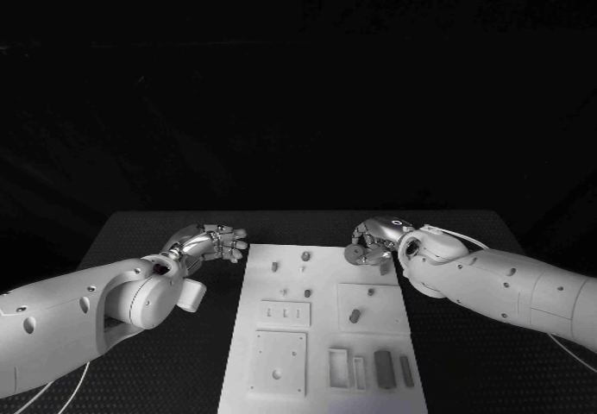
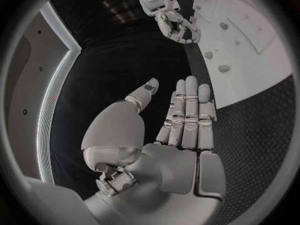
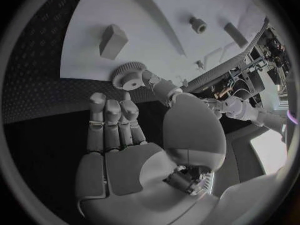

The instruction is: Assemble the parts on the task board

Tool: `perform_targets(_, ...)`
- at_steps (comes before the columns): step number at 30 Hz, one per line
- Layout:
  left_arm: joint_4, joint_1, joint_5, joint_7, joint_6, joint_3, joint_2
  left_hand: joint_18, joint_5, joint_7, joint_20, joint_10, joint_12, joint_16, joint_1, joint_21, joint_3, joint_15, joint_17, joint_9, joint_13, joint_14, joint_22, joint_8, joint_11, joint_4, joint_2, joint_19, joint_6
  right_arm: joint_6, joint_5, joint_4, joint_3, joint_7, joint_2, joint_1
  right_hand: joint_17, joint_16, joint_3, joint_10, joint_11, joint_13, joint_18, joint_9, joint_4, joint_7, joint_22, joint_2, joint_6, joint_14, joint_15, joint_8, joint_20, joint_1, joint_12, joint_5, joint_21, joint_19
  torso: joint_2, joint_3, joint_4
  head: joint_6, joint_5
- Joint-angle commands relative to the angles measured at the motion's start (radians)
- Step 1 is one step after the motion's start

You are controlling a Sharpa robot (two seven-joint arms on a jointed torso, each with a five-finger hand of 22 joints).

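Note:
The white task board [image 1: 326, 345] lies in the middle of the table. My right hand [image 1: 374, 240] hovers over its far right corner and pinches a small toothed gear [image 3: 128, 75] between thumb and fingertips; the gear [image 1: 355, 254] sits just above the board. My left hand [image 1: 219, 241] is beside the board's far left corner, off the plate, fingers [image 2: 187, 110] straight and thumb apart, holding nothing. Grey parts stand on the board: a peg [image 1: 306, 255], another peg [image 1: 355, 316] in a square panel, and two dark bars [image 1: 383, 368] near the front.
In the right wrist view a grey block [image 3: 112, 41] and a small round peg [image 3: 198, 24] stand on the board [image 3: 150, 15] beyond the gear. Black textured table [image 1: 162, 362] surrounds the plate on both sides.

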Motion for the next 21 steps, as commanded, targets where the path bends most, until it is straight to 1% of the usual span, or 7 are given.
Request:
perform_targets(1,0.003,0.001,0.001,0.005,0.016,0.001,0.001,0.009,-0.003,0.004,0.001,-0.001,-0.004,-0.005,-0.005,0.007,0.001,0.000,0.001,-0.001,0.000,-0.005,0.017,-0.004,0.008,-0.006,0.002,-0.008,-0.001,0.032,-0.013,-0.001,0.000,0.009,0.000,-0.002,-0.006,0.009,0.031,-0.234,0.002,-0.005,0.025,0.001,0.002,0.012,0.015,0.009,0.042,-0.003,-0.009,0.005,-0.009,0.022,0.009,-0.005,0.006,-0.002,0.000,0.0001,0.0005,-0.002,0.002)
perform_targets(4,0.003,0.001,0.001,0.005,0.016,0.001,0.001,0.009,-0.003,0.004,0.001,-0.001,-0.004,-0.006,-0.005,0.007,0.001,0.000,0.001,-0.001,0.000,-0.005,0.017,-0.004,0.008,-0.006,0.002,-0.008,-0.001,0.036,-0.013,-0.004,0.000,0.009,0.001,-0.002,-0.008,0.012,0.048,-0.233,0.000,-0.008,0.025,0.002,-0.001,0.010,0.015,0.021,0.047,-0.003,-0.010,0.007,-0.009,0.032,0.011,0.002,0.009,-0.002,0.000,0.0002,0.0002,-0.001,0.002)
perform_targets(6,0.003,0.001,0.001,0.005,0.017,0.001,0.001,0.009,-0.003,0.004,0.001,-0.001,-0.004,-0.006,-0.005,0.007,0.001,0.000,0.001,-0.001,0.000,-0.005,0.017,-0.004,0.008,-0.006,0.002,-0.008,-0.001,0.039,-0.014,-0.007,0.000,0.009,0.001,-0.002,-0.011,0.015,0.058,-0.231,-0.001,-0.010,0.025,0.002,-0.002,0.007,0.015,0.035,0.052,-0.003,-0.011,0.010,-0.009,0.036,0.013,0.003,0.012,-0.002,0.001,-0.0001,0.0001,-0.001,0.002)
perform_targets(12,0.003,0.001,0.001,0.005,0.017,0.001,0.001,0.009,-0.003,0.004,0.001,-0.001,-0.004,-0.006,-0.006,0.007,0.001,0.000,0.002,-0.001,0.000,-0.005,0.017,-0.004,0.008,-0.006,0.002,-0.008,-0.001,0.045,-0.014,-0.015,0.000,0.011,0.006,-0.004,-0.014,0.017,0.065,-0.231,-0.003,-0.013,0.025,0.003,-0.003,0.006,0.015,0.045,0.056,-0.004,-0.012,0.011,-0.009,0.036,0.014,0.002,0.013,-0.003,0.000,-0.0001,0.0004,-0.001,0.001)
perform_targets(16,0.003,0.001,0.001,0.005,0.017,0.001,0.000,0.009,-0.003,0.004,0.001,-0.001,-0.004,-0.006,-0.006,0.007,0.001,0.000,0.002,-0.001,0.000,-0.005,0.017,-0.004,0.009,-0.006,0.002,-0.008,-0.001,0.051,-0.014,-0.018,0.000,0.011,0.009,-0.005,-0.018,0.019,0.075,-0.230,-0.004,-0.017,0.025,0.003,0.000,0.005,0.014,0.055,0.059,-0.004,-0.013,0.012,-0.008,0.031,0.015,-0.006,0.015,-0.003,0.000,0.0004,0.0001,-0.005,0.002)
perform_targets(19,0.003,0.001,0.001,0.005,0.017,0.001,0.000,0.009,-0.003,0.004,0.001,-0.001,-0.004,-0.006,-0.006,0.007,0.001,0.000,0.002,-0.001,0.000,-0.005,0.017,-0.004,0.009,-0.006,0.002,-0.008,-0.001,0.058,-0.014,-0.020,-0.001,0.006,0.013,-0.008,-0.024,0.023,0.083,-0.228,-0.005,-0.023,0.025,0.003,0.018,0.004,0.013,0.059,0.063,-0.004,-0.015,0.012,-0.007,0.011,0.017,-0.022,0.019,-0.003,0.000,0.0001,0.0007,-0.005,0.001)
perform_targets(21,0.003,0.001,0.000,0.004,0.017,0.001,0.000,0.009,-0.003,0.004,0.001,-0.001,-0.004,-0.006,-0.006,0.007,0.001,0.000,0.002,-0.001,0.000,-0.005,0.017,-0.004,0.009,-0.006,0.002,-0.008,-0.001,0.067,-0.014,-0.024,-0.002,0.000,0.017,-0.009,-0.026,0.025,0.082,-0.227,-0.006,-0.026,0.025,0.003,0.030,0.004,0.012,0.053,0.063,-0.005,-0.015,0.013,-0.007,-0.003,0.018,-0.026,0.020,-0.002,0.001,-0.0001,0.0004,-0.006,0.002)
